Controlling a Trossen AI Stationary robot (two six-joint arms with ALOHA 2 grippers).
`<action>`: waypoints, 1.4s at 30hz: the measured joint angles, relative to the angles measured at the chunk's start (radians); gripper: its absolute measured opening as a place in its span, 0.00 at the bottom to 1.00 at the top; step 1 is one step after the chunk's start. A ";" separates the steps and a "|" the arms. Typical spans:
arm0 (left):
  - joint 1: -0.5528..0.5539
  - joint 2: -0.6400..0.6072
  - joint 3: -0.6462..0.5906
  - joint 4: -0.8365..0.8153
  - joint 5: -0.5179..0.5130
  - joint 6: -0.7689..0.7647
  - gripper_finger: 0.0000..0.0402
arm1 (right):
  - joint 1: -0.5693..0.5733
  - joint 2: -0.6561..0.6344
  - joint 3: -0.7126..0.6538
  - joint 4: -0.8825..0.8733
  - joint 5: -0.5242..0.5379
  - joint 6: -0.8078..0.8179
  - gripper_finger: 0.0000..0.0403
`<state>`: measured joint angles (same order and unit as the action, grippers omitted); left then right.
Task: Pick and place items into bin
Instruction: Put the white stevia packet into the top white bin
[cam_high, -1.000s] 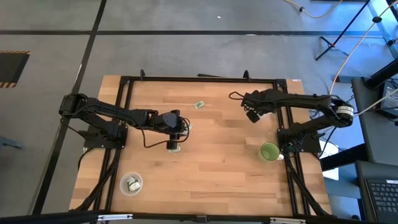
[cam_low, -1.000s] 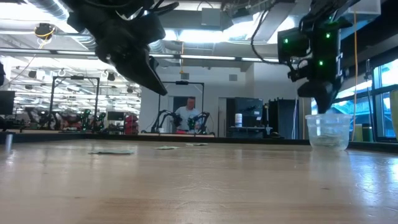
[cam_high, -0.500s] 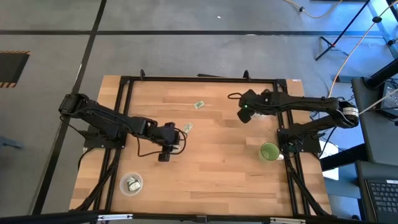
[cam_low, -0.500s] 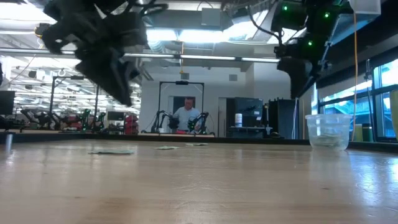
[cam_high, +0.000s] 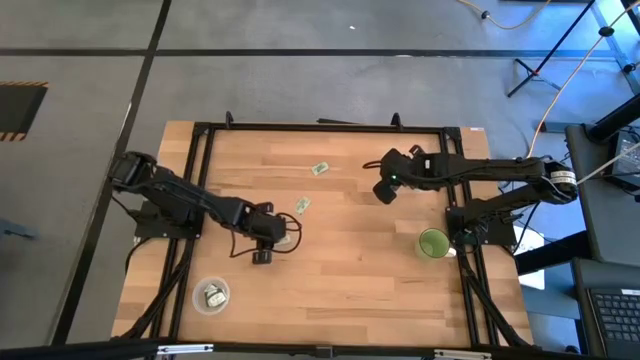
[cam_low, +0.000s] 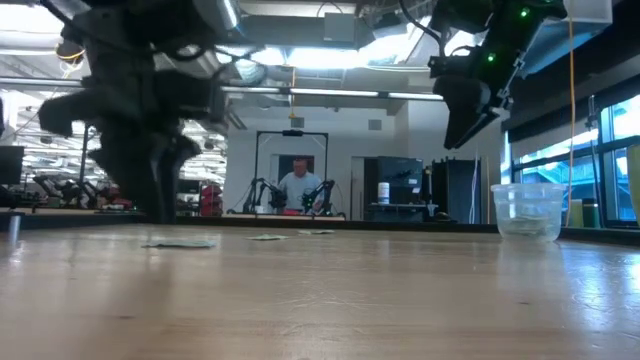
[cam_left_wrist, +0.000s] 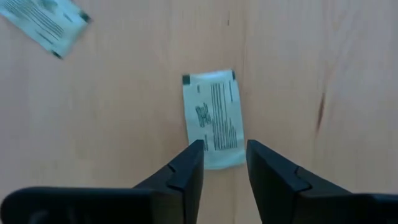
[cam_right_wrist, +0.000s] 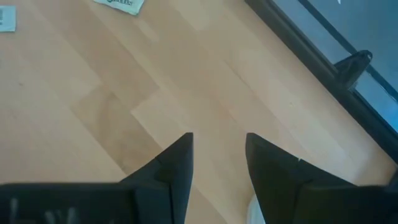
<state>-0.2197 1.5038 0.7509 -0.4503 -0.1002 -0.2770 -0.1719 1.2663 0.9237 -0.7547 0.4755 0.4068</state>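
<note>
Our left gripper (cam_left_wrist: 224, 163) hangs over a packet (cam_left_wrist: 214, 118) on the table (cam_high: 350, 280), fingers apart; we should drop straight down so they straddle its narrow width. The right gripper (cam_right_wrist: 217, 155) hovers empty, fingers apart, near the far packets (cam_high: 320, 168).

Pale green packets (cam_left_wrist: 213, 118) flat on table

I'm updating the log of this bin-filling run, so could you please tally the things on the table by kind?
Loose packets: 3
Clear bins, contents too small to count: 2
Green cup: 1
Total: 6
</note>
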 joint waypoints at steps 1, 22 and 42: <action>0.000 0.015 0.000 0.001 0.008 -0.002 0.29 | 0.001 0.000 0.000 0.000 0.000 0.000 0.37; 0.007 0.107 0.002 -0.002 0.051 0.037 0.02 | 0.018 0.000 0.000 0.133 -0.078 -0.162 0.37; 0.075 -0.014 -0.003 0.352 0.269 -0.014 0.01 | 0.303 0.058 0.000 0.473 -0.277 -0.840 0.37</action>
<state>-0.1448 1.4902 0.7483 -0.0982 0.1688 -0.2908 0.1312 1.3246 0.9241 -0.2815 0.1984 -0.4336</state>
